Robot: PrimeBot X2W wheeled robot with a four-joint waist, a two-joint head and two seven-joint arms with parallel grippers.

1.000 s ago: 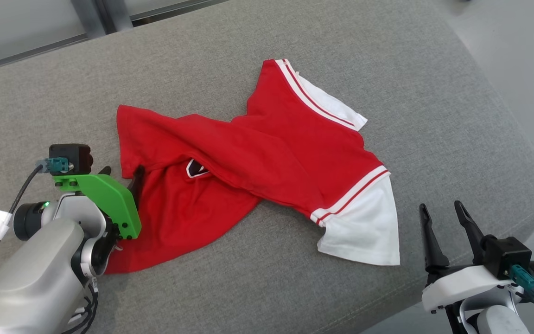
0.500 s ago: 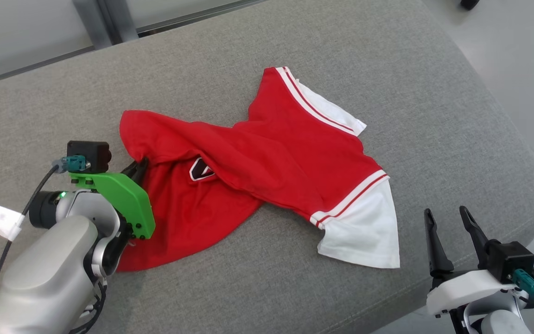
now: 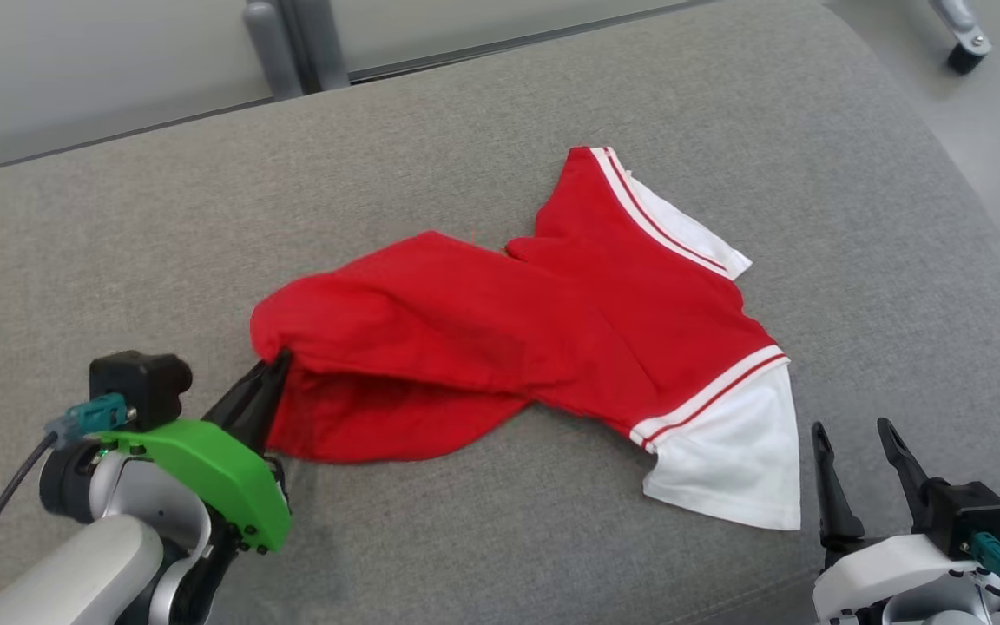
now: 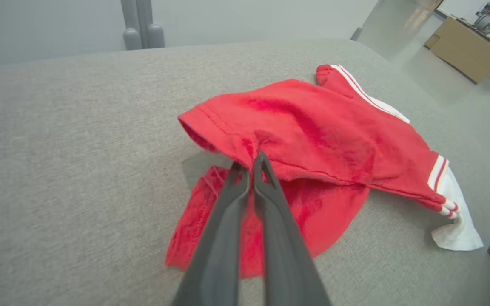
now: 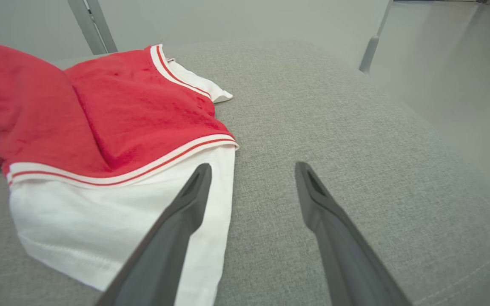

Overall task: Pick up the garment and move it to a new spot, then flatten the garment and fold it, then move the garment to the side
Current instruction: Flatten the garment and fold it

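Low at the garment's (image 3: 483, 330) left edge, the left claw (image 3: 275, 365) clamps it; right claw (image 3: 852, 427) rests open.

Left gripper (image 3: 273, 365), stretched forward, has its fingers pinched tight on the garment (image 3: 483, 321); right gripper (image 3: 853, 434) sits low, fingers spread wide apart.
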